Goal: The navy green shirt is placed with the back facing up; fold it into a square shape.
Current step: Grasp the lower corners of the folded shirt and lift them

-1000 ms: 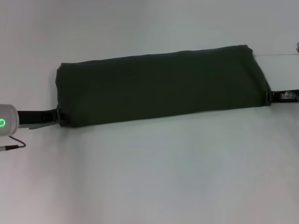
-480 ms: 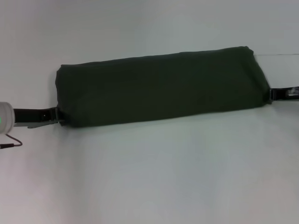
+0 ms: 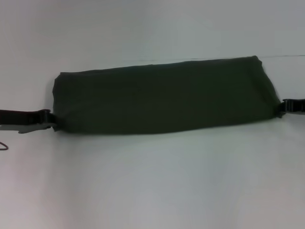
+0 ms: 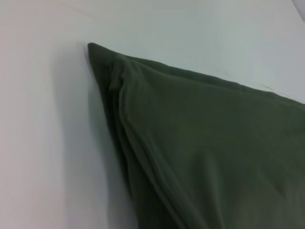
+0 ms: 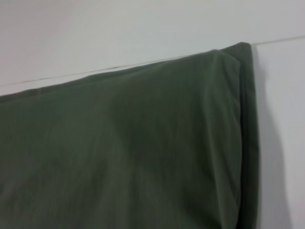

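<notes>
White tabletop (image 3: pixel 152 191) fills the scene. On it, across the middle, the navy green shirt (image 3: pixel 164 98) lies as a long folded band, plain side up, its right end slightly farther than its left. The left gripper (image 3: pixel 47 119) sits at the band's near-left corner, the right gripper (image 3: pixel 282 109) at its near-right corner. Each pincer grips the cloth.

Lab-like; bare white table (image 3: pixel 152 186)
</notes>
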